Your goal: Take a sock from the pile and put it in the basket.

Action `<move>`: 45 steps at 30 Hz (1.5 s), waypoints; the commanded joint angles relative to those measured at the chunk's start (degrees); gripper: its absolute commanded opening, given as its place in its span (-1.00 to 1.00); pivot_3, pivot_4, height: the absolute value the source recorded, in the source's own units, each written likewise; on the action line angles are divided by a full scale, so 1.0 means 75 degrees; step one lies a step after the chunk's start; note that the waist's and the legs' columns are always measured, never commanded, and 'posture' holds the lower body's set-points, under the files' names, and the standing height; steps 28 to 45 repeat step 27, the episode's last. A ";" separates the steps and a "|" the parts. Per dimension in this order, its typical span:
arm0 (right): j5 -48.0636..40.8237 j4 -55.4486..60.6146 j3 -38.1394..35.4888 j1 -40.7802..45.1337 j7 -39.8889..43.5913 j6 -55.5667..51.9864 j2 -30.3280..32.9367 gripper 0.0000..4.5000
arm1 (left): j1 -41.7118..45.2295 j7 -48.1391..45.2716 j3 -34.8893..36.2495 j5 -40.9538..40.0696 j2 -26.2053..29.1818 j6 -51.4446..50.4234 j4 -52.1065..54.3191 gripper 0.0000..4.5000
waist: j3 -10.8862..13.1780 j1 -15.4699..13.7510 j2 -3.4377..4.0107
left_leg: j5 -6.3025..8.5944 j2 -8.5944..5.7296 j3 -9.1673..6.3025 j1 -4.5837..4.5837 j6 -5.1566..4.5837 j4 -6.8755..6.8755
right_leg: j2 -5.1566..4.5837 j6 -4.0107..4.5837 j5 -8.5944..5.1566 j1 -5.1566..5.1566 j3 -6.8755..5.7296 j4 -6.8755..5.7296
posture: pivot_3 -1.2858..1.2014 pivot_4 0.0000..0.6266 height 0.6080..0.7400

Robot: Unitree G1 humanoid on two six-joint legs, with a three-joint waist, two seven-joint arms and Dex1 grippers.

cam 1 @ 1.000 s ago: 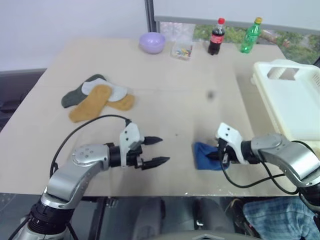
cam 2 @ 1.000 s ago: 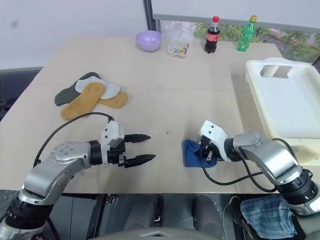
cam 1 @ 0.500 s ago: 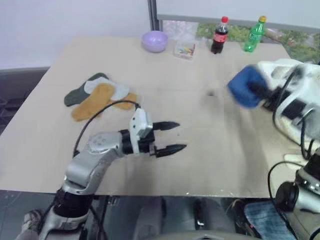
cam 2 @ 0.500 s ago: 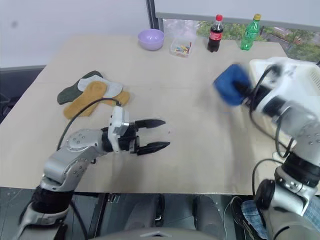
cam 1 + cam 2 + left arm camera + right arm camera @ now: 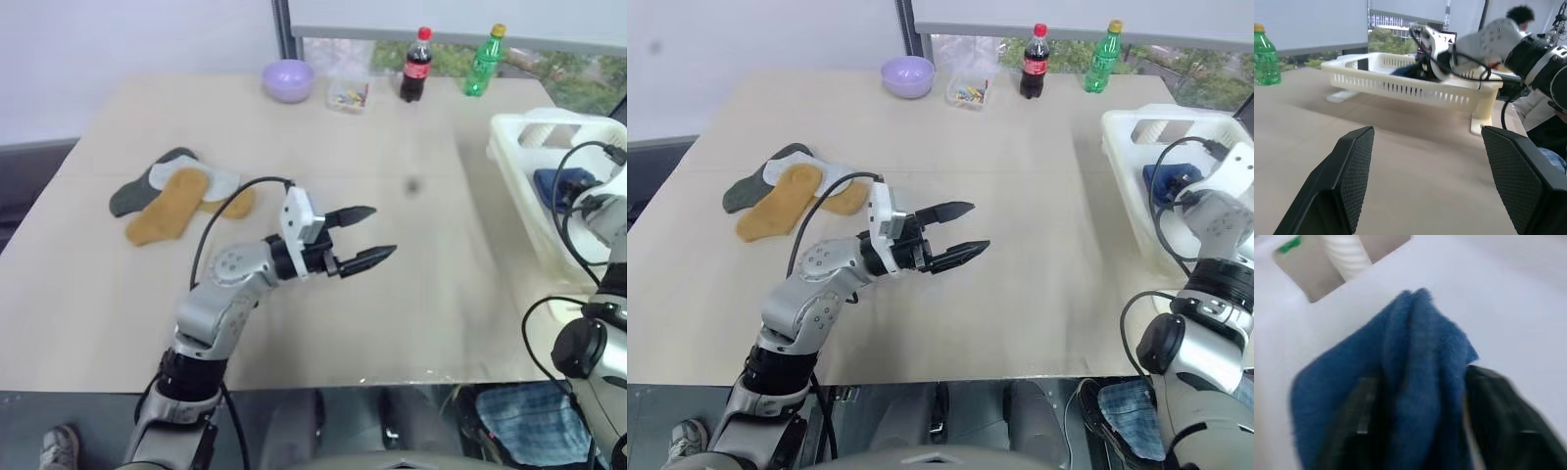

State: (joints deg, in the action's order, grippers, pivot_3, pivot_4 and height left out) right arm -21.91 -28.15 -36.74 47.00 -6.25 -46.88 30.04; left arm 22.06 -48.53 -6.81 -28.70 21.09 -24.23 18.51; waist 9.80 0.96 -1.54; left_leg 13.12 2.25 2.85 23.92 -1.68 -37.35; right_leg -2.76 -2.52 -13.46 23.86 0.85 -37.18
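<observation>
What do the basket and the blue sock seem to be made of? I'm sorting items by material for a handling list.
The basket looks like hard moulded plastic, cream-white with a smooth, slightly glossy finish; its walls are cut with even slots and hold their shape. The blue sock looks like soft knitted fabric, matte and slightly fuzzy; it folds and bunches loosely. The fibre itself cannot be told from the look.

1. The blue sock [image 5: 1400, 382] is soft knitted cloth with a fuzzy, matt nap.
2. The basket [image 5: 1415, 88] is smooth cream-white plastic with slotted walls.
3. The worktop [image 5: 392, 294] has a pale, matt, even surface.
4. The left claw [image 5: 364, 235] has black fingers; their pads [image 5: 1356, 171] carry a fine cross-hatched, rubbery texture.
5. The pile [image 5: 176, 196] is matt cloth socks.
6. The green bottle [image 5: 484, 63] is glossy clear plastic.
</observation>
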 commanded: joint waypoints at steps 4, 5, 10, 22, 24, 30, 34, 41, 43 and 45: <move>-0.0291 0.2012 0.0091 -0.0528 0.0360 -0.0185 0.0265 0.99 | 0.0151 0.0083 0.0145 -0.0031 -0.0061 0.0242 0.0018 0.67 | 0.0004 -0.0017 0.0008 | 0.0000 0.0001 -0.0005 0.0001 0.0000 0.0001 | 0.0000 -0.0003 0.0001 0.0002 0.0005 0.0001 | 0.03 -0.52 1.00; -0.0539 0.2747 0.0031 -0.0764 0.0504 -0.0312 0.0213 0.99 | 0.0133 0.0129 0.0162 -0.0023 -0.0059 0.0223 -0.0004 0.67 | 0.0003 -0.0029 0.0009 | 0.0000 0.0001 -0.0007 0.0003 0.0000 0.0001 | 0.0000 -0.0003 0.0001 0.0003 0.0003 0.0001 | 0.03 -0.52 1.00; -0.1352 0.6301 0.1046 -0.2020 0.1951 -0.0325 0.0502 0.99 | -0.0390 0.0814 0.0413 0.0561 0.0030 0.0459 -0.0522 0.67 | 0.0010 0.0010 0.0040 | 0.0001 0.0007 -0.0021 0.0003 -0.0001 0.0004 | 0.0001 -0.0006 0.0001 0.0006 0.0005 0.0006 | 0.03 -0.52 1.00; -0.0942 0.9048 0.3975 -0.5919 0.4672 0.1040 0.1434 0.99 | -0.3539 0.1526 0.3258 -0.0299 0.1853 -0.1246 0.1568 0.67 | 0.0009 -0.0028 0.0015 | 0.0006 0.0042 -0.0022 0.0004 -0.0004 0.0005 | -0.0018 -0.0003 0.0000 0.0005 -0.0003 0.0017 | 0.03 -0.52 1.00; -0.0776 0.9013 0.3945 -0.6363 0.4924 0.1300 0.1584 0.99 | -0.3994 0.1380 0.3728 -0.0519 0.2151 -0.1443 0.1855 0.67 | 0.0009 -0.0040 0.0013 | 0.0009 0.0029 -0.0014 0.0001 -0.0011 -0.0008 | -0.0031 -0.0005 0.0001 0.0002 0.0003 0.0020 | 0.03 -0.52 1.00; -0.0745 0.8901 0.3878 -0.6655 0.5145 0.1464 0.1665 0.99 | -0.4503 0.1129 0.4253 -0.0857 0.2473 -0.1661 0.2136 0.67 | 0.0005 -0.0040 0.0007 | 0.0008 0.0031 -0.0015 -0.0023 -0.0011 -0.0015 | -0.0035 -0.0009 -0.0007 -0.0021 0.0000 0.0031 | 0.03 -0.52 1.00; -0.0745 0.8901 0.3878 -0.6655 0.5145 0.1464 0.1665 0.99 | -0.4503 0.1129 0.4253 -0.0857 0.2473 -0.1661 0.2136 0.67 | 0.0005 -0.0040 0.0007 | 0.0008 0.0031 -0.0015 -0.0023 -0.0011 -0.0015 | -0.0035 -0.0009 -0.0007 -0.0021 0.0000 0.0031 | 0.03 -0.52 1.00; -0.0745 0.8901 0.3878 -0.6655 0.5145 0.1464 0.1665 0.99 | -0.4503 0.1129 0.4253 -0.0857 0.2473 -0.1661 0.2136 0.67 | 0.0005 -0.0040 0.0007 | 0.0008 0.0031 -0.0015 -0.0023 -0.0011 -0.0015 | -0.0035 -0.0009 -0.0007 -0.0021 0.0000 0.0031 | 0.03 -0.52 1.00; -0.0745 0.8901 0.3878 -0.6655 0.5145 0.1464 0.1665 0.99 | -0.4503 0.1129 0.4253 -0.0857 0.2473 -0.1661 0.2136 0.67 | 0.0005 -0.0040 0.0007 | 0.0008 0.0031 -0.0015 -0.0023 -0.0011 -0.0015 | -0.0035 -0.0009 -0.0007 -0.0021 0.0000 0.0031 | 0.03 -0.52 1.00; -0.0745 0.8901 0.3878 -0.6655 0.5145 0.1464 0.1665 0.99 | -0.4503 0.1129 0.4253 -0.0857 0.2473 -0.1661 0.2136 0.67 | 0.0005 -0.0040 0.0007 | 0.0008 0.0031 -0.0015 -0.0023 -0.0011 -0.0015 | -0.0035 -0.0009 -0.0007 -0.0021 0.0000 0.0031 | 0.03 -0.52 1.00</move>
